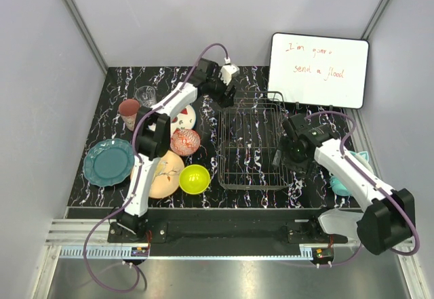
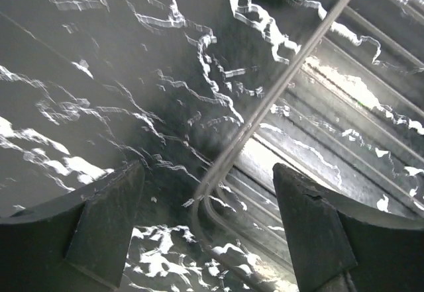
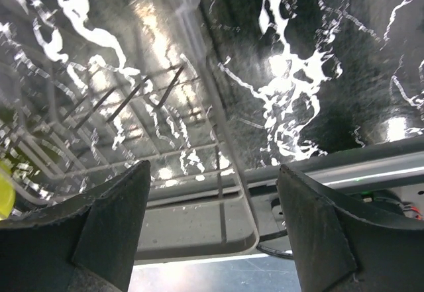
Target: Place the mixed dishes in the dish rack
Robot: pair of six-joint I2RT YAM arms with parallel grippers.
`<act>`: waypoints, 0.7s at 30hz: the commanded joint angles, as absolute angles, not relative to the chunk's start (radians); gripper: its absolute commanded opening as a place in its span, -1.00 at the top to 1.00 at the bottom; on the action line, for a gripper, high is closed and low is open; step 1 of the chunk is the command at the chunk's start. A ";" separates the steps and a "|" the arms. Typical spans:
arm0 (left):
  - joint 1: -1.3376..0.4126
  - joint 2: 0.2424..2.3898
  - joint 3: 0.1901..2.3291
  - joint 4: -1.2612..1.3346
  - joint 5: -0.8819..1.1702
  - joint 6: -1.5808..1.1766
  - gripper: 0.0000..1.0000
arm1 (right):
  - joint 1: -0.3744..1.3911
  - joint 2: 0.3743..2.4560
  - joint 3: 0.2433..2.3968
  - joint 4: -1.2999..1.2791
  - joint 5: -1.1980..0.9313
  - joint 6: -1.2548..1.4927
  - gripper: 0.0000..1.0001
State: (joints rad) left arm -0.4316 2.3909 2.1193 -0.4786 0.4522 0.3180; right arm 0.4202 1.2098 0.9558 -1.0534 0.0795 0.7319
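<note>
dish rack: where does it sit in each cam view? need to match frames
Top external: dish rack at picture centre, on the black marbled tabletop.
Left wrist: its rim wire runs diagonally from upper right to a corner at lower centre.
Right wrist: its wires fill left and centre, corner at bottom centre.
Shared landmark: the tabletop's white veining, in all three.

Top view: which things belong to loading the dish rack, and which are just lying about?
Job: dish rack, teal plate, peach plate, watermelon plate, lime-green bowl, red-white patterned bowl, pink mug, clear glass, small teal dishes.
Lying about: whiteboard.
</note>
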 commanded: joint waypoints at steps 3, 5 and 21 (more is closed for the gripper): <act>-0.413 2.266 2.008 -0.460 0.430 0.353 -0.61 | 0.405 1.292 1.006 -1.065 0.156 0.750 -0.60; -0.405 2.247 1.984 -0.462 0.426 0.351 -0.59 | 0.384 1.311 1.012 -1.066 0.181 0.747 -0.60; -0.384 2.034 1.764 -0.485 0.422 0.362 -0.50 | 0.164 1.469 1.144 -0.963 0.192 0.597 -0.57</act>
